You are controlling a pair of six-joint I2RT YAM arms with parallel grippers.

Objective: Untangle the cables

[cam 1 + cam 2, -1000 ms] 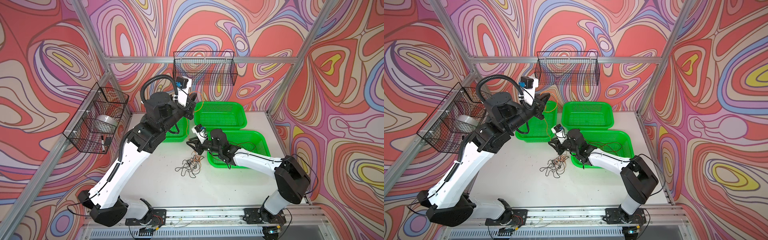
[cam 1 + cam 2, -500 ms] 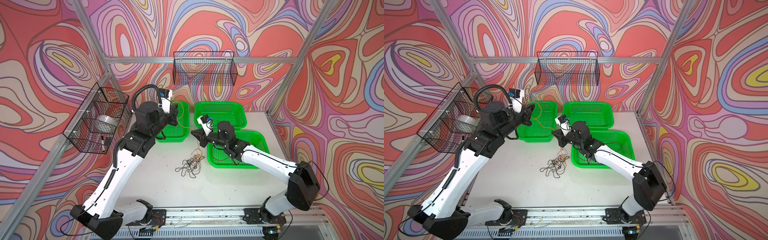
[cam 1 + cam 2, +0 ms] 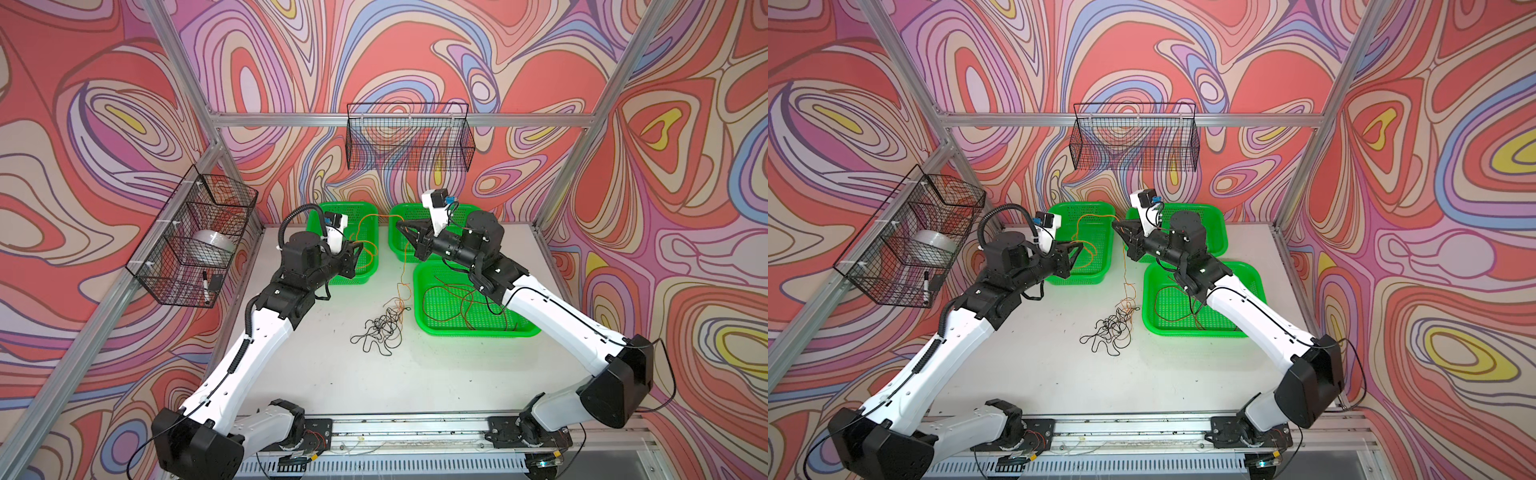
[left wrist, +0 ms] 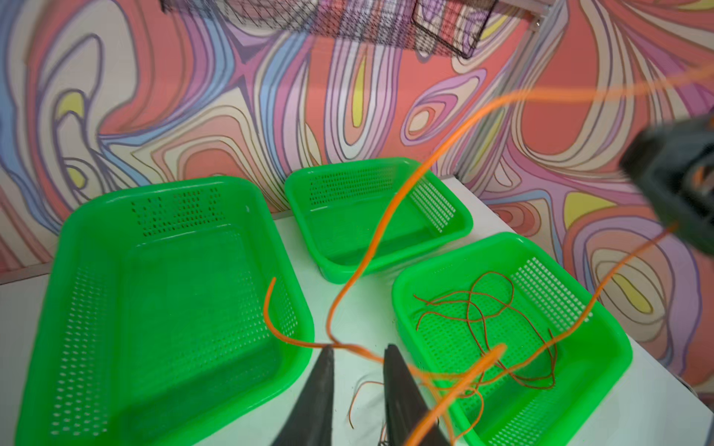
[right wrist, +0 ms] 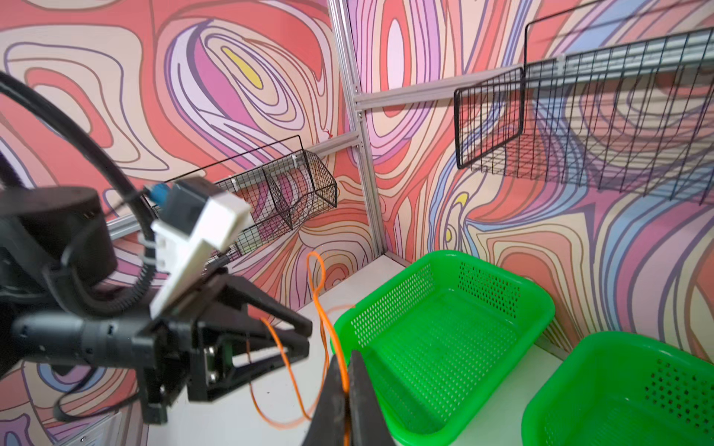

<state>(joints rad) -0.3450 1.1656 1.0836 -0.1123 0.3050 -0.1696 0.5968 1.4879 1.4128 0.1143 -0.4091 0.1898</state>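
Left wrist view: the left gripper (image 4: 357, 347) stands with its jaws narrowly parted, and the orange cable (image 4: 380, 228) lies across their tips, draped rather than pinched. Right wrist view: the right gripper (image 5: 344, 361) is closed on the same cable. In both top views the held strand drops almost upright from the right jaws to the tangle (image 3: 384, 328) of black and orange cables on the table (image 3: 332, 374), toward 6 o'clock; its other run arcs toward 9 o'clock to the left jaws, above the rear-left basket (image 3: 353, 205). The left arm is judged nearer that free end. Contents: rear-left basket, only the orange loop dangling over or into it, contact not discernible; rear-centre basket (image 3: 409, 206), nothing visible; near-right basket (image 3: 457, 332), at 3 o'clock of the tangle, loose dark red cables (image 4: 469, 305).
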